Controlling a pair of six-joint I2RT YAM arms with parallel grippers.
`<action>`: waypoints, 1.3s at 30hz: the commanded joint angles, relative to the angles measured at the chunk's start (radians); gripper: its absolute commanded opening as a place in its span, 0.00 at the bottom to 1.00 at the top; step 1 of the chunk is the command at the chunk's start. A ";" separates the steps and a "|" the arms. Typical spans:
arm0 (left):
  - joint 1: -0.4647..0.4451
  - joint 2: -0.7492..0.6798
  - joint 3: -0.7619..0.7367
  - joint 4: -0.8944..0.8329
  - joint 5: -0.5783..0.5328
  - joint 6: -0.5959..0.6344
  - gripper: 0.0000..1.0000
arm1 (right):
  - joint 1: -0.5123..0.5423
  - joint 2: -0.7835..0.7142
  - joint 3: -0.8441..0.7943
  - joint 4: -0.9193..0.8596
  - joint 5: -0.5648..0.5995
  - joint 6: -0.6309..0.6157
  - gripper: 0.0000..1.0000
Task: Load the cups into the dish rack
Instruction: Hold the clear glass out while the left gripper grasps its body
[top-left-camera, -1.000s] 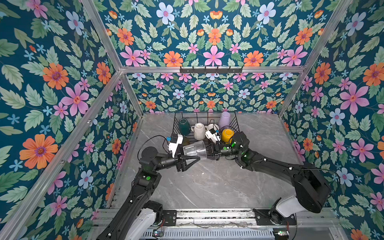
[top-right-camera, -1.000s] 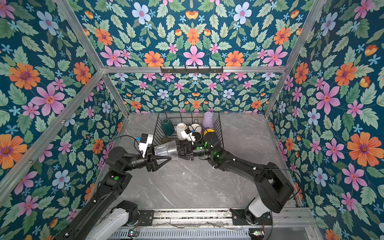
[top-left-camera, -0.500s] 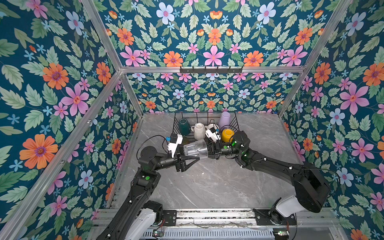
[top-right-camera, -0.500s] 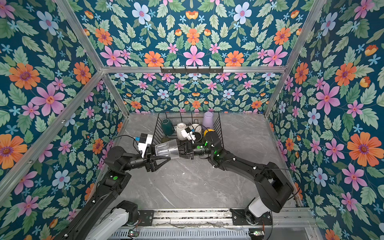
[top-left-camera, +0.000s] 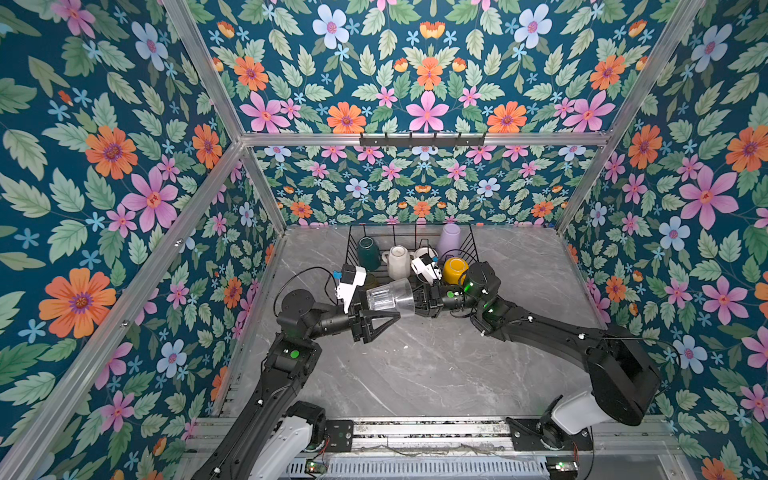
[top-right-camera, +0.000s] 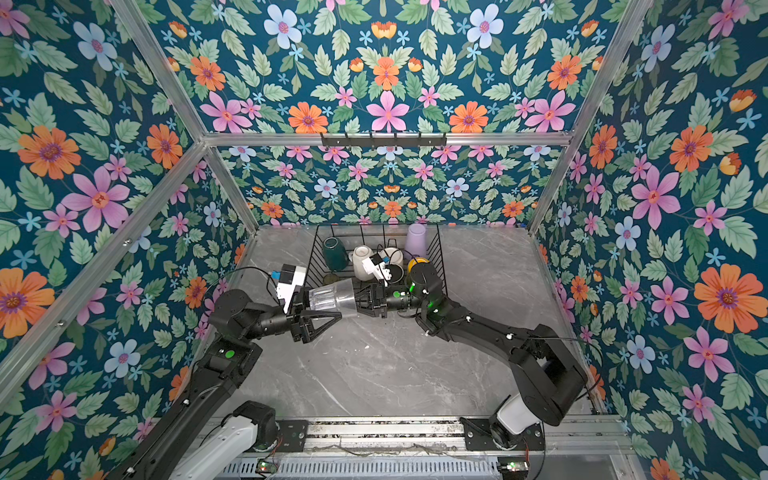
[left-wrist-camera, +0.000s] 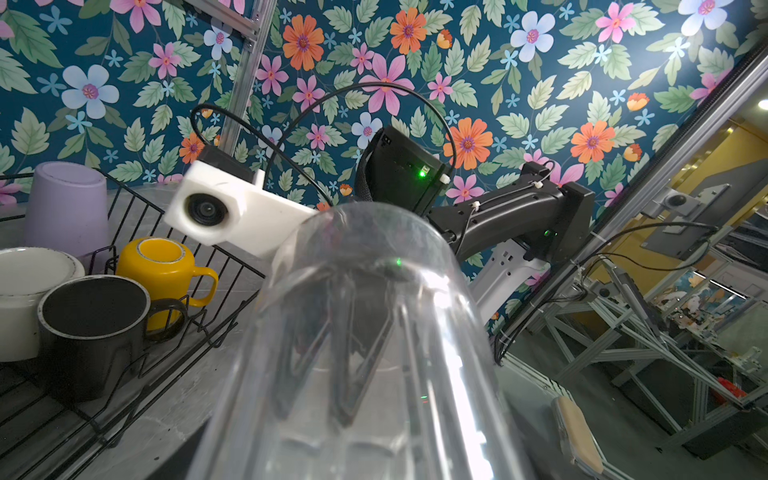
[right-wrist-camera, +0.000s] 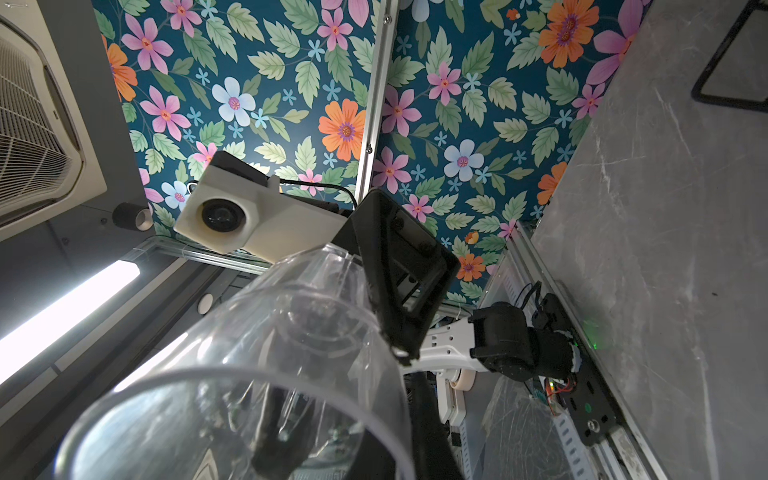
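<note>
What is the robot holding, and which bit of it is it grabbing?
The right gripper holds the clear glass by the wall at its rim. The left gripper stands open beside the glass's base.

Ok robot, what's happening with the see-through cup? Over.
Left gripper open beside clear glass. Right gripper shut on its rim. Glass sideways at dish rack front. Nothing blocking seen.

Clear ribbed glass tumbler (top-left-camera: 388, 296) is raised on its side before the black wire dish rack (top-left-camera: 390, 225), mouth rightward; inside sit dark green mug (top-left-camera: 369, 253), cream mug (top-left-camera: 398, 262), lilac tumbler (top-left-camera: 450, 239), yellow mug (top-left-camera: 455, 270), bottoms up, black mug (left-wrist-camera: 93, 332) beside the yellow
</note>
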 joint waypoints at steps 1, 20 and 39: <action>-0.001 -0.002 0.011 0.058 0.015 -0.004 0.92 | 0.003 0.002 -0.001 -0.024 0.001 -0.035 0.00; -0.002 -0.008 0.002 0.062 0.002 0.000 0.46 | 0.003 -0.004 -0.005 -0.016 0.004 -0.034 0.00; -0.002 0.000 0.035 0.042 -0.031 0.016 0.00 | -0.002 -0.017 -0.021 -0.040 0.023 -0.034 0.19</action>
